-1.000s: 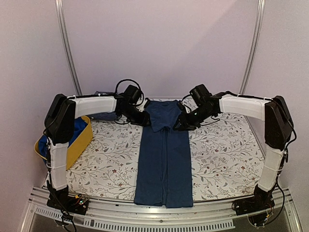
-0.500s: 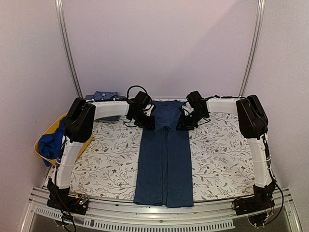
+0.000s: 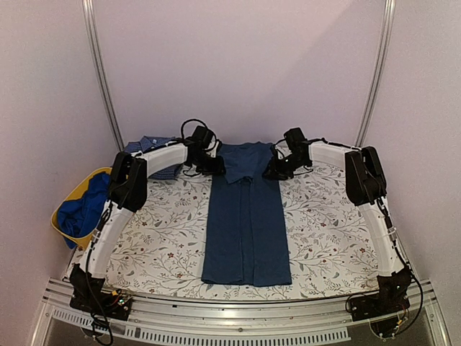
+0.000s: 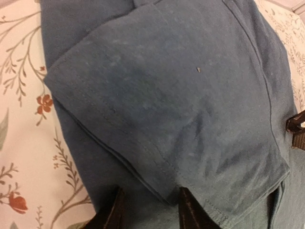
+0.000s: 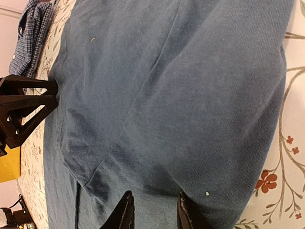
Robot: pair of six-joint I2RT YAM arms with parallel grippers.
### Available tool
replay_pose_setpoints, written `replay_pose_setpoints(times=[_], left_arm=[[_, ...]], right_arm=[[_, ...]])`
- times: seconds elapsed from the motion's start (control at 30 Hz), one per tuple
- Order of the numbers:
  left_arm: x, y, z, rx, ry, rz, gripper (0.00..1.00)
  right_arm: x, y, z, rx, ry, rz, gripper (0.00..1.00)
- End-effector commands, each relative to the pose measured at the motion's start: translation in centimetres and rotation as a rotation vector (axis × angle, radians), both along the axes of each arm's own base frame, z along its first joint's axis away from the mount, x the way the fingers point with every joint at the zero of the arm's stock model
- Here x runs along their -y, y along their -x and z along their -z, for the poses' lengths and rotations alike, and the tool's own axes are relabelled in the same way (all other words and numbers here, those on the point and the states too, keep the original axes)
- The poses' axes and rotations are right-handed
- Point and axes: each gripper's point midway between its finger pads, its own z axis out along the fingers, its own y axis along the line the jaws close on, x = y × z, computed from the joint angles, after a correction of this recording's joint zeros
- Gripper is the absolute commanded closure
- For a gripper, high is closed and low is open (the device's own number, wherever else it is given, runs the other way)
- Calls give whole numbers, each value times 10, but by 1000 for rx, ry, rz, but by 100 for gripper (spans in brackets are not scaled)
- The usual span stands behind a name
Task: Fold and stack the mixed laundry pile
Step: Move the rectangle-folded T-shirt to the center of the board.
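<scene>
Cotton printed with leafy sprigs covers the table (image 3: 158, 231), the largest thing in view; down the centre of the frame lies the dark navy-teal garment (image 3: 246, 223), a long narrow strip running from the back edge to the near edge, its sides turned in so the outline is nearly straight. At the upper centre a sleeve flap lies folded over the body, its stitched hem crisp, the weave slightly faded and smooth (one pale lint speck (image 4: 198, 69) shows on it). At the left edge the yellow tub (image 3: 60, 229) holds the royal-blue piece (image 3: 83, 205), crumpled and waiting its turn; the checked shirt (image 3: 150, 146) lies folded at the upper left. The left gripper (image 3: 211, 166) and right gripper (image 3: 276, 171) flank the garment's top corners, likely to set up a lengthwise fold; in each wrist view the fingers (image 4: 113, 215) stand partly spread over the cloth, not pressed on it, though whether the tips touch it I cannot tell.
</scene>
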Motion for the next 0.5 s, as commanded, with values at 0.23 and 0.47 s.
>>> replay_pose_setpoints(times=[0.23,0.47], left_arm=[[-31,9,-135,209,-12,-37,18],[-71,62,-229,354,65,-171,0]], right_arm=[[11,-4,-120,193,-35,8,47],[44,27,-237,377,-64,91,3]])
